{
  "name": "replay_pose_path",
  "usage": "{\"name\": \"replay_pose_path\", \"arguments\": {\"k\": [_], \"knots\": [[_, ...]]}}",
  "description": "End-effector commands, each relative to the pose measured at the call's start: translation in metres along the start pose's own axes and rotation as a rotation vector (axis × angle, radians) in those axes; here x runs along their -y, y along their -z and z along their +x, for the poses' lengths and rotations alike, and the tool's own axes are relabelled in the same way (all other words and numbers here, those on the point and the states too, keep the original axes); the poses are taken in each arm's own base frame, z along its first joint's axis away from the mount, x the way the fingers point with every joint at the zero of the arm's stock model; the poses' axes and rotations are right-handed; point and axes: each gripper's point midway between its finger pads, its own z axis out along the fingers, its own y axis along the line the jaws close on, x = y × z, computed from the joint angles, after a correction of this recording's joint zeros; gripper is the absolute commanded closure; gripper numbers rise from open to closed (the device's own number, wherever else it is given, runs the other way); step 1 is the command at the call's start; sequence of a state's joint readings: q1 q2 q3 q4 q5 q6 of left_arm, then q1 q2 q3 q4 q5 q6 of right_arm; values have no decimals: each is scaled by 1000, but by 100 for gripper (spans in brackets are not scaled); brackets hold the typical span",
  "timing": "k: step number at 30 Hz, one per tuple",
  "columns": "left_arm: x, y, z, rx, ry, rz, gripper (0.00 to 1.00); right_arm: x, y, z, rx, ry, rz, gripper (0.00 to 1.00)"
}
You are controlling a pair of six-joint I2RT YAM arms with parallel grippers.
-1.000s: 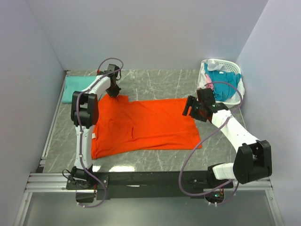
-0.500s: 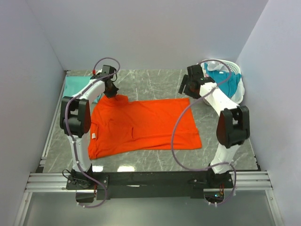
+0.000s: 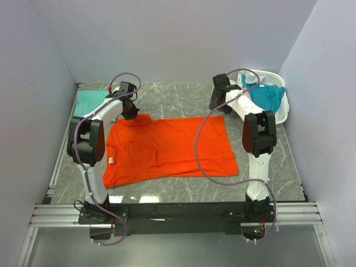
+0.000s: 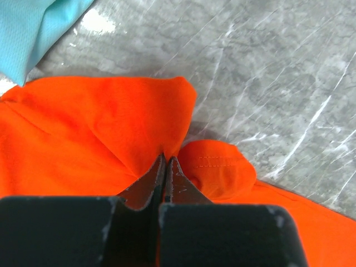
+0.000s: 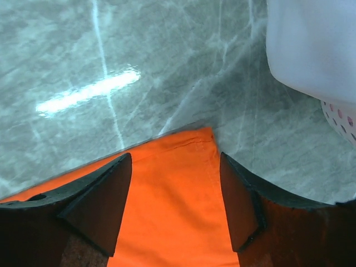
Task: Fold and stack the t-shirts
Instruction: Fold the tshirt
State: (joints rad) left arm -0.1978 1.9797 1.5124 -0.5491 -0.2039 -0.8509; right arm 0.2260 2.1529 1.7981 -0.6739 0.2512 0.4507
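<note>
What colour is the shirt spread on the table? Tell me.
The shirt is plain bright orange, clearest from the top camera.

Your left arm (image 3: 92, 139) runs up along the left side of the orange t-shirt (image 3: 167, 147), elbow bent beside it, forearm angled in to its far left corner. There your left gripper (image 4: 166, 167) points down, jaws pressed together on a pinch of the orange cloth. Your right arm (image 3: 257, 133) stretches out past the shirt's right edge, wrist turned in toward its far right corner. Your right gripper (image 5: 175, 167) hovers above that corner, jaws spread wide and straddling it, gripping nothing
</note>
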Motion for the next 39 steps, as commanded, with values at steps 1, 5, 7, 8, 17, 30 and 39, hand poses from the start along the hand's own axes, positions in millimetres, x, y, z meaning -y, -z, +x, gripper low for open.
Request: {"name": "replay_pose_path", "arguments": {"k": [1,5,7,8,17,30,39], "knots": [[13,23,-14,51,16,64,99,9,-1,-13,32,-10,56,30],[11,27,-13,54,22,71,99,11,-11,-8,21,-2,76,32],[10,28,-12,50,25,70,99,14,-17,-3,2,1,93,32],[10,29,-12,51,26,72,99,14,-19,-1,-1,-1,94,32],[7,32,-8,43,28,69,99,16,-30,11,-37,-4,82,35],[5,35,-7,47,37,71,99,18,-33,24,-87,-12,78,43],[5,40,-9,53,38,76,99,25,-30,38,-150,-16,83,48]]}}
